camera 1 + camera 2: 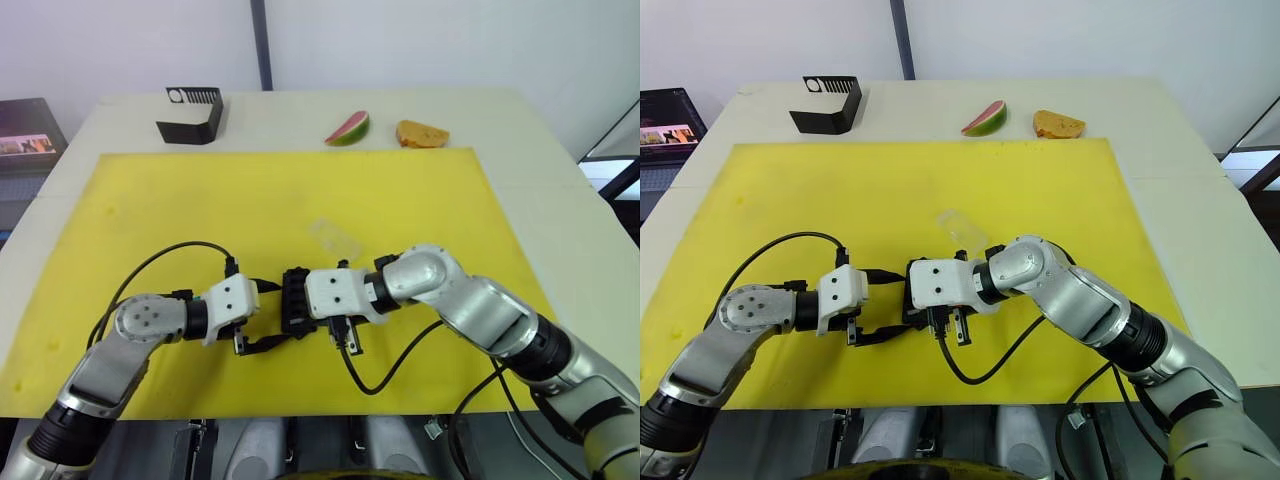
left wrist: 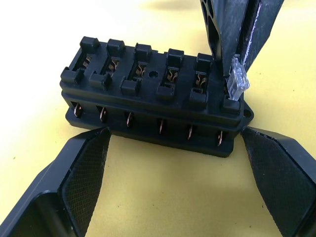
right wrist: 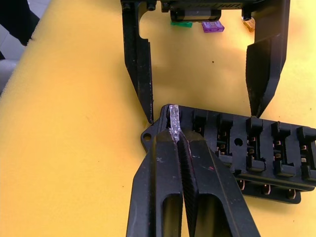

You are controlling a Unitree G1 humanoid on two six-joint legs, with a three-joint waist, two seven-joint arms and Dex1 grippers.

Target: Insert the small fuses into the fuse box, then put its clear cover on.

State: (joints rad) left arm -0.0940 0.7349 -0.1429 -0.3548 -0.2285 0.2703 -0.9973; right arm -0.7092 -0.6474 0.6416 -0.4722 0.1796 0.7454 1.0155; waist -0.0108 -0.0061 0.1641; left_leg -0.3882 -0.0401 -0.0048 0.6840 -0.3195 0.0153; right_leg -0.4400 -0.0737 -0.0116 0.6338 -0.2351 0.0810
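right gripper clenched on clear grey fuse over end slot, ribbed black fuse box between released left gripper jaws

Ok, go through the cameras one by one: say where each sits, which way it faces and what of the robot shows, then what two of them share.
Left eye: on the head, looking forward and down over the yellow mat; both arms show.
Right eye: beside it, same scene.
Left wrist: on the left arm, looking along the open left gripper at the fuse box.
Right wrist: on the right arm, looking along the right gripper, shut on a clear fuse.
Shared: both wrist views show that fuse at the box's end slot.
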